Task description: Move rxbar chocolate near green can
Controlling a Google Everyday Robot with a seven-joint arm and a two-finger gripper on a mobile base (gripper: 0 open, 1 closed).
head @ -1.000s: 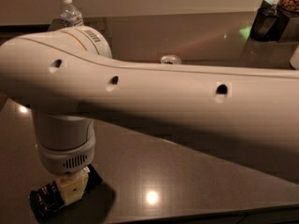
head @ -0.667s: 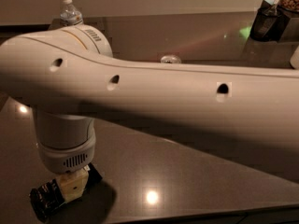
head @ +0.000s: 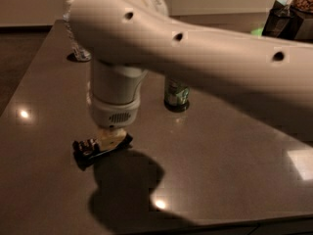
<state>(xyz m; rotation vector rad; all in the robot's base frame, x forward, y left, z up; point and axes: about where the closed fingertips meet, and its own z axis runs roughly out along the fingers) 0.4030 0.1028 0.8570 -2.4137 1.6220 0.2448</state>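
Observation:
The rxbar chocolate (head: 87, 150) is a flat black bar low on the left of the dark table (head: 230, 180), lying tilted. My gripper (head: 110, 140) points down from the wide white arm and its pale fingers (head: 115, 137) are closed on the bar's middle. I cannot tell whether the bar rests on the table or hangs just above it. The green can (head: 176, 94) stands upright to the back right of the bar, well apart from it, with its top hidden behind my arm.
A clear plastic bottle (head: 73, 31) with a white cap stands at the back left, partly behind my arm. A dark box (head: 286, 19) with a green object (head: 257, 32) beside it sits at the back right corner. The arm's shadow (head: 129, 185) falls in front of the bar.
The bar and gripper have moved away from the front edge and to the right, closer to the can. More of the can shows below my arm now.

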